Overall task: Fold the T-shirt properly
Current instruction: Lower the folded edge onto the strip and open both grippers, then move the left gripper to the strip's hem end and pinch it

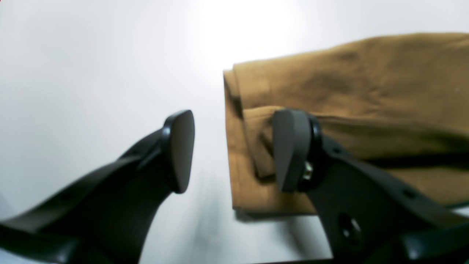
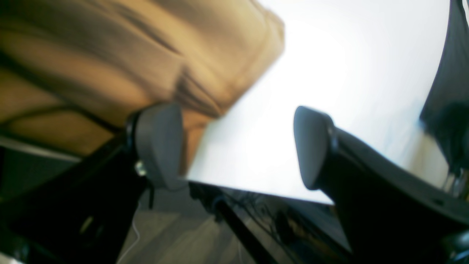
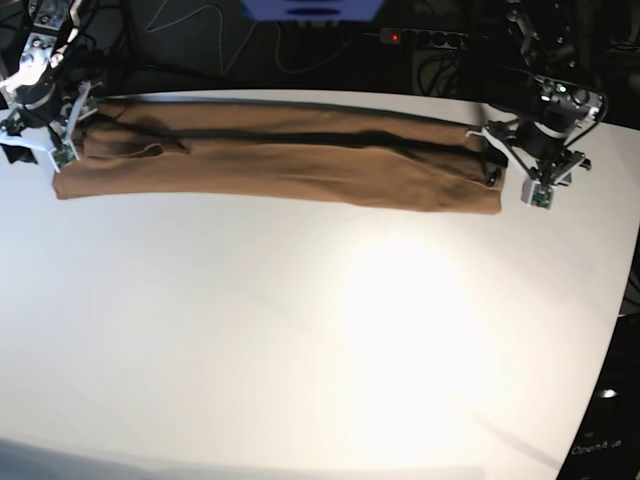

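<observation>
The left gripper (image 1: 234, 150) hangs low with its dark jaws spread apart and nothing held between them; in the base view (image 3: 522, 160) its arm is extended to the far right. The right gripper (image 2: 238, 146) also stands wide and empty, its arm at the far left (image 3: 40, 105).

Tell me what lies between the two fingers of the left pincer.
Bare white table shows in only the outer part of the gap of the left pincer in the left wrist view; the T-shirt begins beside the inner finger, its folded end reaching into the gap.
</observation>
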Controlling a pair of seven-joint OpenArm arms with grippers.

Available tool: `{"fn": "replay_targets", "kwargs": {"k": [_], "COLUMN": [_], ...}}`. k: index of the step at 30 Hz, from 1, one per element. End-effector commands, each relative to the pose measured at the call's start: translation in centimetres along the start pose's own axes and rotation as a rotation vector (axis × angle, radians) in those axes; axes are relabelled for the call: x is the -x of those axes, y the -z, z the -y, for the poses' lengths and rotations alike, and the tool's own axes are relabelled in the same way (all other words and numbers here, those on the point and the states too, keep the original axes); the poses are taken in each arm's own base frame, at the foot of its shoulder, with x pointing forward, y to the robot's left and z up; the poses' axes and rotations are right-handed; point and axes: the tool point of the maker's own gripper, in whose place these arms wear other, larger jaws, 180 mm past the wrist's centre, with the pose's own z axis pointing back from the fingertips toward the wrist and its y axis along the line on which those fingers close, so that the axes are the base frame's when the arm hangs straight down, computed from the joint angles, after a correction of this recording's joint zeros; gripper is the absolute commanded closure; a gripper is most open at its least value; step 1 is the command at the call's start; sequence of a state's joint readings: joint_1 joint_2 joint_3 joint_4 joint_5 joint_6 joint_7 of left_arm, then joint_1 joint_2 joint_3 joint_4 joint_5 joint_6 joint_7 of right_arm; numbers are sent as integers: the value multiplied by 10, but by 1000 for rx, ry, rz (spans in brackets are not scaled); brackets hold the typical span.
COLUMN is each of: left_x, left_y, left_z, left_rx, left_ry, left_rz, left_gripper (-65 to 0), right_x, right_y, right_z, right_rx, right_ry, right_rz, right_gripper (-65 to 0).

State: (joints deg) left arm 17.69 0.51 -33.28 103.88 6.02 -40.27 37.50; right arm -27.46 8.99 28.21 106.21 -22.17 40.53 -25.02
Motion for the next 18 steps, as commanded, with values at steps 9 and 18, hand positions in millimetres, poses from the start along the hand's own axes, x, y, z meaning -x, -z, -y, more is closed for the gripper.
{"fn": "replay_targets", "kwargs": {"k": [9, 18], "left_x": [-11, -36], "left_y": [-13, -29], "left_z": [-31, -28], "left_rx": [-83, -121], "left_ry": [-8, 9], "left_rz": [48, 113], "left_gripper": [-336, -336], "right_x": [14, 13], "right_y": [7, 11], "right_z": [48, 56], "right_rx": [118, 136], "right_ry": [110, 144], "right_rz": [-24, -24], "right_gripper": [-454, -260]}}
